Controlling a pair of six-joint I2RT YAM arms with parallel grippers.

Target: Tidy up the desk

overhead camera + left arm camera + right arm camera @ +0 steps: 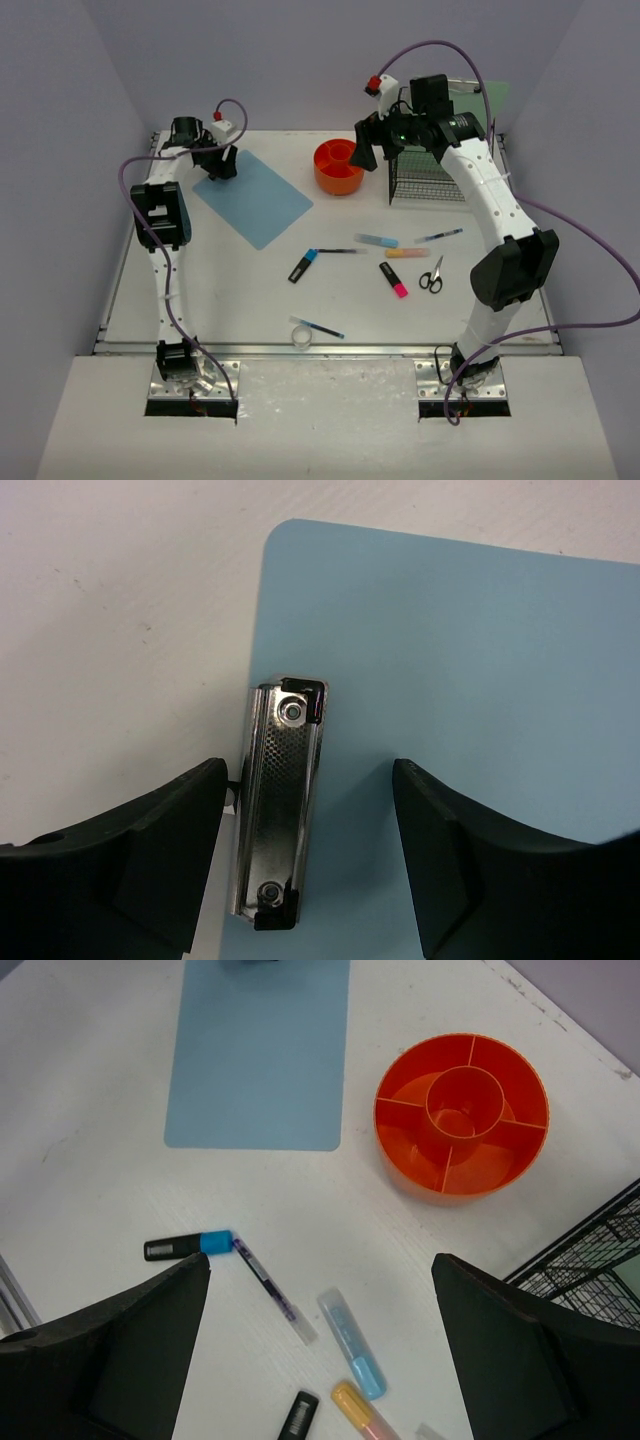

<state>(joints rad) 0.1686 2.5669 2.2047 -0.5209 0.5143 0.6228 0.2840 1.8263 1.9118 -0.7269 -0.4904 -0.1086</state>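
Left claw [220,162] is seen open at the far left corner of the desk [200,300]. Its two black fingers [150,850] are set on either side of the silver clip [278,805] of the blue clipboard [256,202], and nothing is gripped. Right claw [367,152] is held up high by the far edge, just beside the orange tray [338,166], with its jaws spread wide and nothing between them. The desk is a big white top, shut in by pale purple walls [70,150] at the back and sides, with a metal rail [330,350] along the near edge. The most open room is found on the near left part, between the clipboard and the rail. The middle and right are crowded with small things. A black marker with a blue cap [303,265] is laid just beside a thin pen [338,251]. Near them are a pale blue highlighter [376,240], an orange highlighter [407,253], a pink marker [394,280], scissors [432,275] and another pen [440,236]. Closer to the rail, a blue pen [318,327] is laid just beside a clear tape roll [302,338]. A black wire rack [425,180] is stood at the far right, close to the right arm, with the tray a little apart on its left. The tray is round, with a middle cup and parts around it, and only bare orange floor is seen in them. What is inside the rack cannot be made out.
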